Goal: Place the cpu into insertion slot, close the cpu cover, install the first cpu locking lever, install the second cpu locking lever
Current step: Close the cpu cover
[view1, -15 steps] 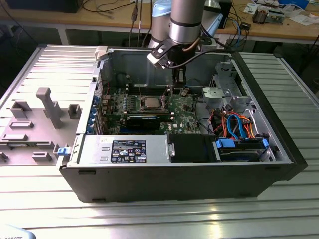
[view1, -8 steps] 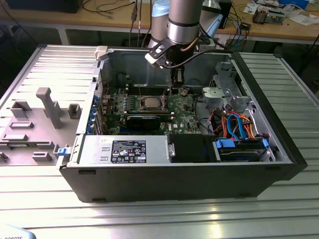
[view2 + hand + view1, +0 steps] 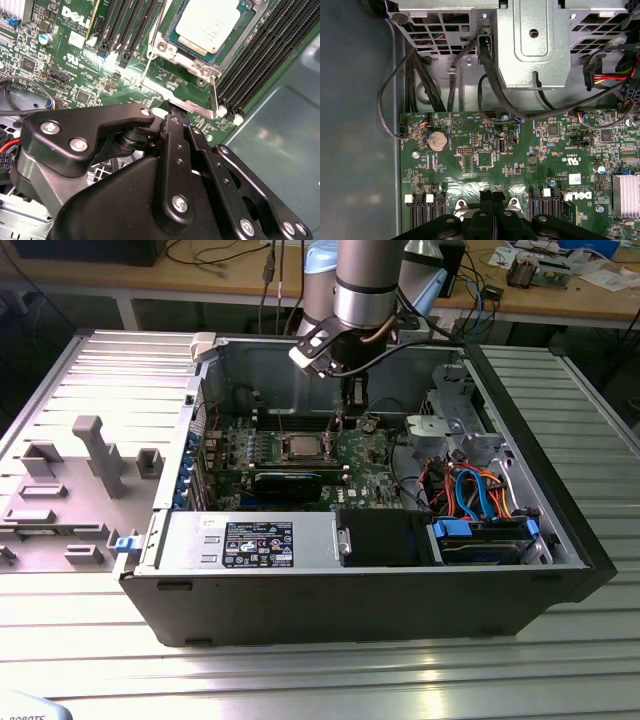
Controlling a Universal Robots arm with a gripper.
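Dull metal cpu (image 3: 207,25), shiny metal cpu cover (image 3: 186,56), glossy circuit board (image 3: 75,60)

cut off by the picture's edge in the second wrist view: cpu (image 3: 207,25) and cpu cover (image 3: 239,37). hidden behind the gripper (image 3: 175,109): one end of a locking lever (image 3: 214,95); grip on it impossible to tell.

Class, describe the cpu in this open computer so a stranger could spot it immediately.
Inside the open computer case, find the green motherboard. Near its middle, between banks of long black memory slots, sits the cpu, ringed by the silvery cpu cover. It is the one flat, dull silver-grey square among narrow black strips.
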